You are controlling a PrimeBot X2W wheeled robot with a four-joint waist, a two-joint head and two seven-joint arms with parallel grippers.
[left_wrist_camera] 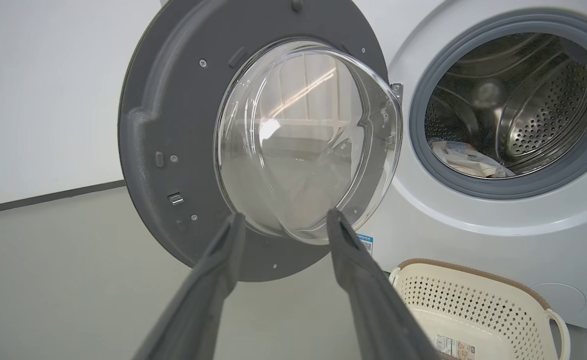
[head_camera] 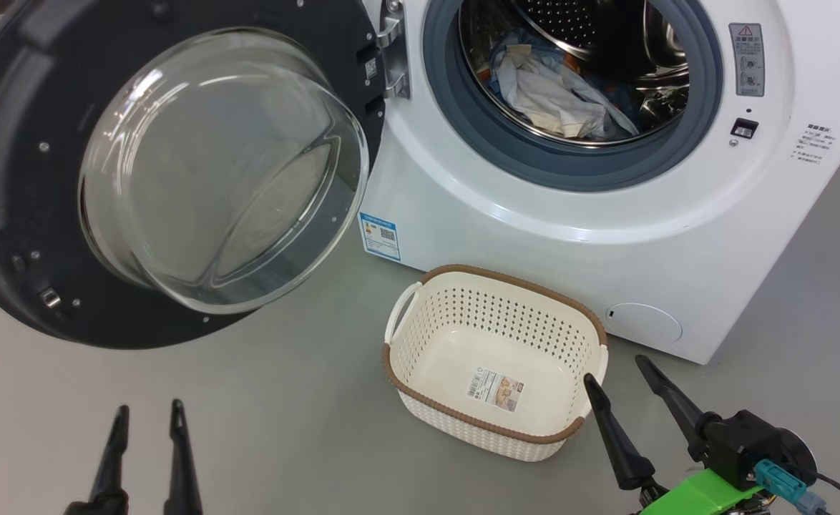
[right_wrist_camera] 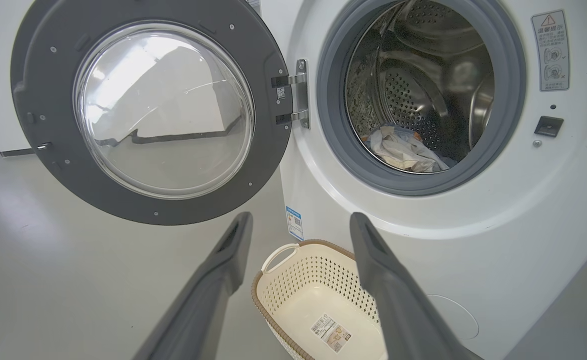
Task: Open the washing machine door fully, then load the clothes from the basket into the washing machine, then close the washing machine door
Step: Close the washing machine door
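The white washing machine (head_camera: 606, 236) stands with its door (head_camera: 41, 214) swung wide open to the left, glass bowl bulging toward me. The clothes (head_camera: 556, 93) lie bunched inside the steel drum, also seen as clothes (right_wrist_camera: 403, 152) and clothes (left_wrist_camera: 466, 160). On the floor before the machine sits the cream basket (head_camera: 420, 336) with only a label sticker on its bottom. My left gripper (head_camera: 147, 415) is open at the lower left, below the door, holding nothing; in its wrist view the left gripper (left_wrist_camera: 286, 220) points at the glass. My right gripper (head_camera: 617, 368) is open beside the basket's right corner, empty.
Grey floor (head_camera: 284, 415) spreads left of the basket and under the door. A white wall with a dark skirting line (left_wrist_camera: 48, 197) runs behind the door. The round filter cap (head_camera: 643, 322) sits low on the machine front, just behind the right gripper.
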